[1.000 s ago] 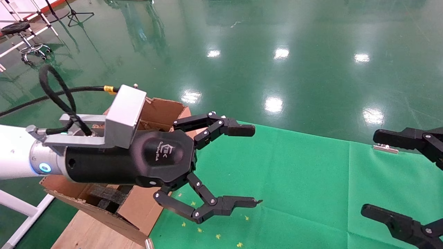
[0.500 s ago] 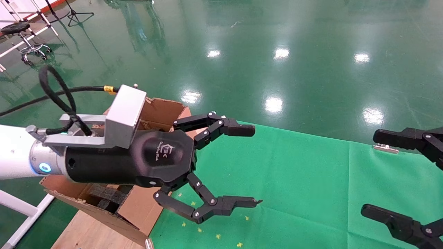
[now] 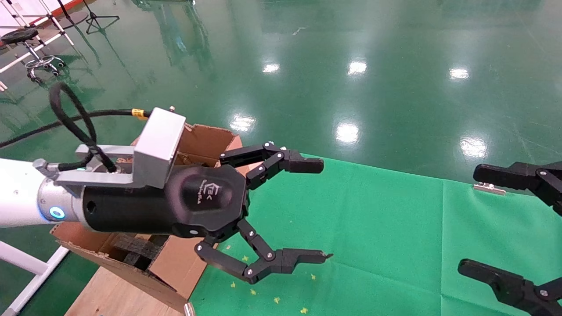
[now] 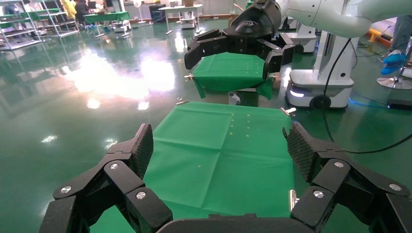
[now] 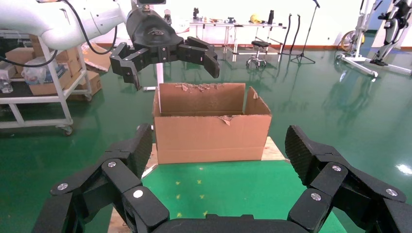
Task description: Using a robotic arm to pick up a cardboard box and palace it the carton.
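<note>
The white robotic arm (image 3: 17,193) is my left arm. Its black left gripper (image 3: 318,210) is open and empty, held above the green cloth table (image 3: 373,228) just beside the carton (image 3: 206,140). The carton has ragged flaps and black foam blocks (image 3: 136,250) inside. It also shows in the right wrist view (image 5: 211,131), with the left gripper (image 5: 170,68) above it. My right gripper (image 3: 473,218) is open and empty at the table's right edge. The left wrist view shows its own open gripper (image 4: 219,145) over the bare cloth (image 4: 204,170) and the right gripper (image 4: 228,60) beyond. The small cardboard box is not in view.
The carton stands on a wooden board (image 3: 109,294) at the table's left end. Small yellow marks (image 3: 276,300) dot the cloth. A metal clip (image 3: 488,188) holds the far cloth edge. A stool (image 3: 26,37) stands far left on the shiny green floor.
</note>
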